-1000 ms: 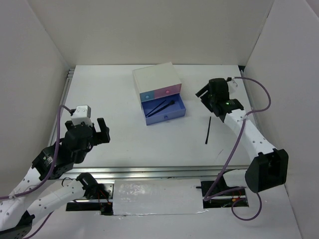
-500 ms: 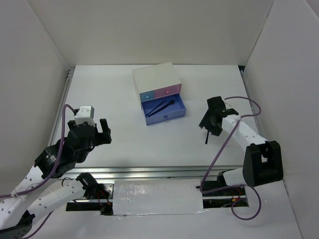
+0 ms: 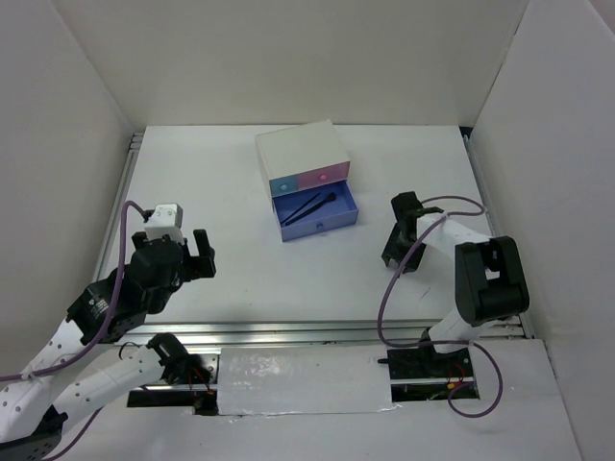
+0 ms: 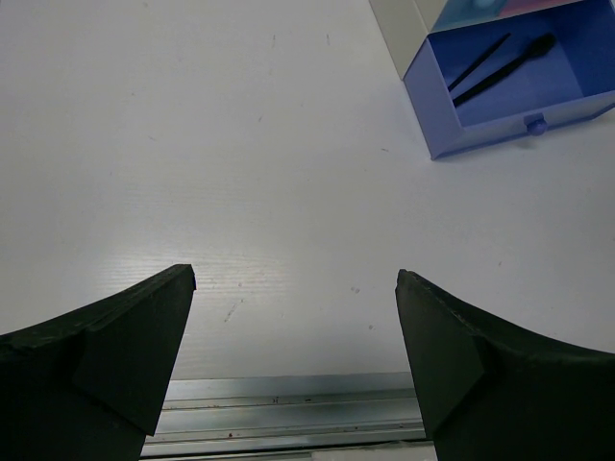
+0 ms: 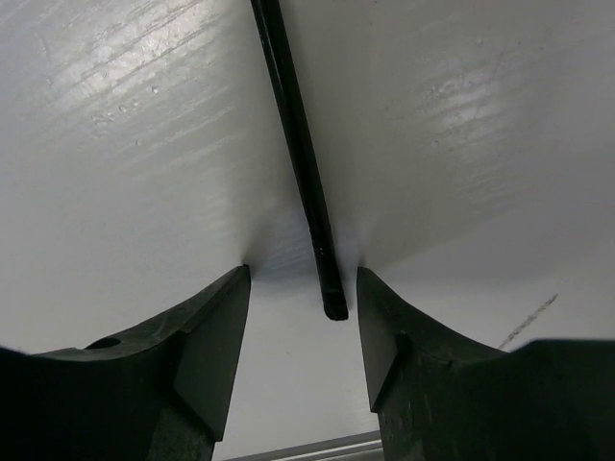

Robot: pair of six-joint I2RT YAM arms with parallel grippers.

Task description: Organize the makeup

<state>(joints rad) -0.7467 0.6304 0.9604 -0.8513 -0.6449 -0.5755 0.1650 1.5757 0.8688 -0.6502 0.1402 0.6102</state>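
Observation:
A thin black brush (image 5: 300,163) lies on the white table. My right gripper (image 5: 303,274) is open, down at the table, with one finger on each side of the brush's near end and not touching it. In the top view the right gripper (image 3: 395,255) covers most of that brush. Two more black brushes (image 3: 309,208) lie in the open blue drawer (image 3: 320,228); they also show in the left wrist view (image 4: 500,65). My left gripper (image 3: 197,253) is open and empty above the near left of the table (image 4: 295,279). No other makeup is in view.
The white box (image 3: 300,151) stands at the back middle with its pink drawer (image 3: 324,175) shut and the blue drawer (image 4: 500,130) pulled out towards me. A metal rail (image 3: 288,331) runs along the near table edge. White walls stand on three sides.
My right arm has swung from the back right down to the table, and its open gripper now straddles the loose brush. The left arm has barely moved.

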